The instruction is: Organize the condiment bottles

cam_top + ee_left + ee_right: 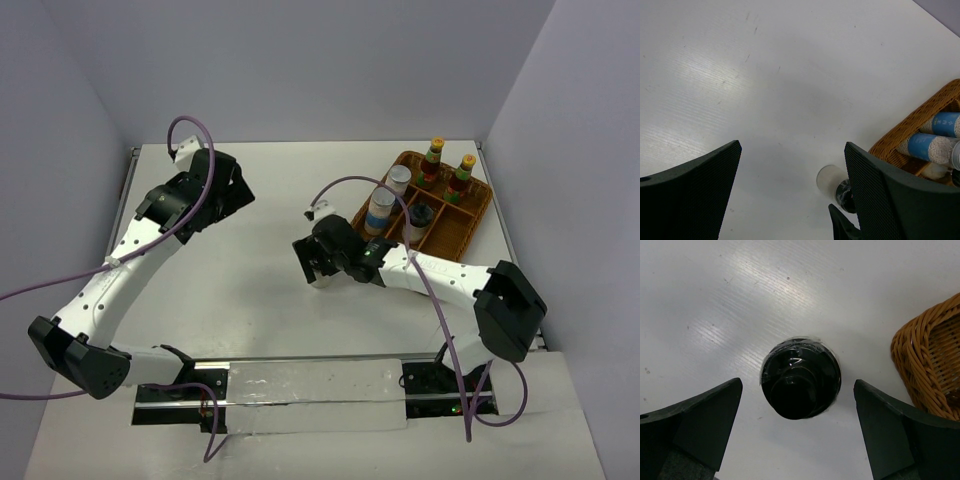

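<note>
A squat pale bottle with a black cap (800,379) stands upright on the white table, just left of the wicker basket (927,360). My right gripper (797,390) is open above it, one jaw on each side, not touching. In the top view that gripper (318,262) hides the bottle's upper part. The basket (470,228) holds two yellow-capped dark bottles (436,152) (465,168), two blue-banded white bottles (399,181) (380,211) and a black-capped bottle (420,216). My left gripper (232,190) is open and empty at the table's middle left. Its view (791,150) shows the loose bottle (831,181).
The basket's rim (912,130) stands at the right of the left wrist view, with the blue-banded bottles (932,147) inside. Grey walls close the table at the back and sides. A purple cable loops over each arm.
</note>
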Tool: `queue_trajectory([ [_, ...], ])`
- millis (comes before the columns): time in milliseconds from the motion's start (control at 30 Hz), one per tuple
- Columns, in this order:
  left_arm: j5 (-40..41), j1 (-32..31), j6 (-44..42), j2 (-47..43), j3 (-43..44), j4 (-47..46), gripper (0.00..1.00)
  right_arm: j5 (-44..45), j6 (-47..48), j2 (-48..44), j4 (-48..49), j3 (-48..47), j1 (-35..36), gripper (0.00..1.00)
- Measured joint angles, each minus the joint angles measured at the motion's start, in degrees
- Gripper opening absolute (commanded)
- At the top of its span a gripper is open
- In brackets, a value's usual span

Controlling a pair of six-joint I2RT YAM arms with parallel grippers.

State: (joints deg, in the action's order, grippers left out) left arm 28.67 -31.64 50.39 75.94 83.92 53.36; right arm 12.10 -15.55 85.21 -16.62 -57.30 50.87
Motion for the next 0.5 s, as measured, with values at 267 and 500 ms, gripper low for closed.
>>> queue_trajectory([
  [267, 0.0, 0.0, 0.0, 0.1, -0.9, 0.0, 0.92, 0.1, 0.0, 1.9, 1.2, -0.4, 0.0, 0.75],
  [500, 0.0, 0.2, 0.0, 0.1, -1.0, -0.1, 0.92, 0.8, 0.2, 2.4, 1.4, -0.5, 0.0, 0.56],
])
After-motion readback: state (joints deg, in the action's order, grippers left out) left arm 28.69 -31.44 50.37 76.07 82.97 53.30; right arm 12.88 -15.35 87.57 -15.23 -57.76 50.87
